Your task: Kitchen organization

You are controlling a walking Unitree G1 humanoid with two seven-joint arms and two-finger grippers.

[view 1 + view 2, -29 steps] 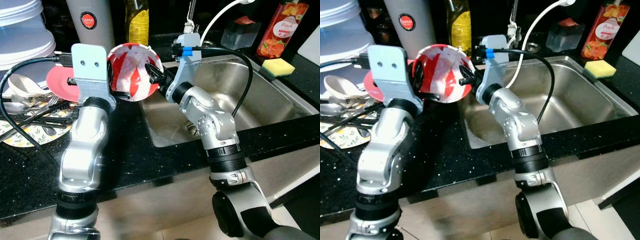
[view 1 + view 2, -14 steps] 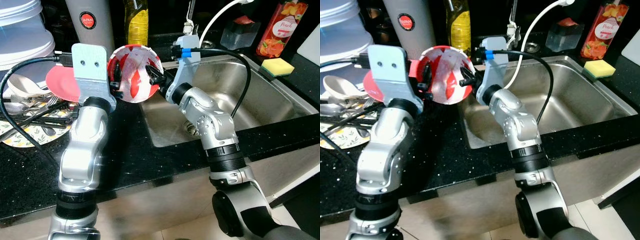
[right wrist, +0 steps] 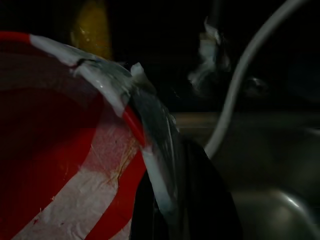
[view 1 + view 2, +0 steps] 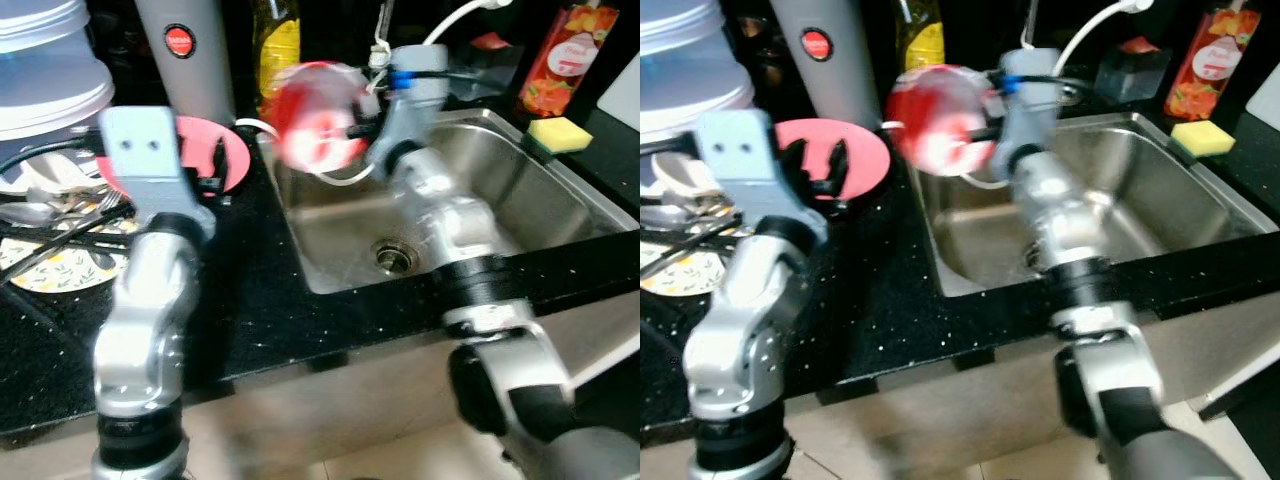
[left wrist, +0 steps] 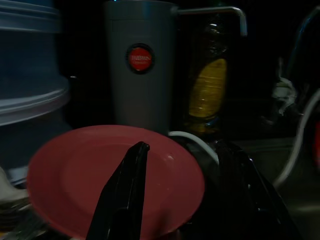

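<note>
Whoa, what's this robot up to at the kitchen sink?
It is tidying the kitchen. Its right tool grips the rim of a red-and-white striped bowl, holding it up over the left end of the steel sink. Its left tool is open and holds nothing, poised in front of a pink plate. The head views are blurred.
</note>
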